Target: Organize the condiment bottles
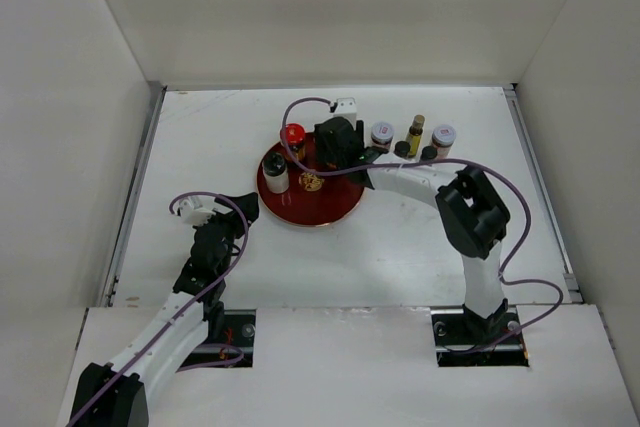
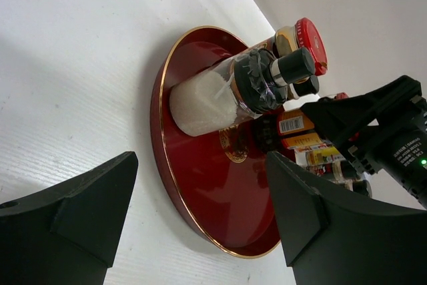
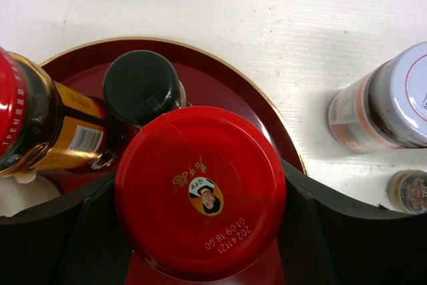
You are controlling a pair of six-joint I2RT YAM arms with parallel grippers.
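The job looked less than half done. The right gripper (image 3: 200, 231) was clamped on a red-lidded jar (image 3: 200, 191), one finger against each side of it, above the tray (image 3: 267, 118). Whether the jar's base rested on the tray could not be told. Just ahead of the fingertips stood a black-capped bottle (image 3: 142, 86), close against the held jar. Just to the gripper's left was a second red-lidded jar (image 3: 40, 125). Farther to that side stood a white jar (image 2: 200, 101). All three were on the tray.

Off to the right gripper's right, on the bare table (image 1: 420, 237), five more stood in a loose row: a pale-lidded jar (image 1: 382, 134), a slim yellow bottle (image 1: 415, 133), the other pale-lidded jar (image 1: 443, 135) and two small dark bottles (image 1: 402, 149). If the tray was where they all belonged, those five were the work left.

The left gripper (image 2: 201, 165) had its jaws apart with nothing between them. The tray's rim lay just ahead of its fingertips, with the white jar beyond that.
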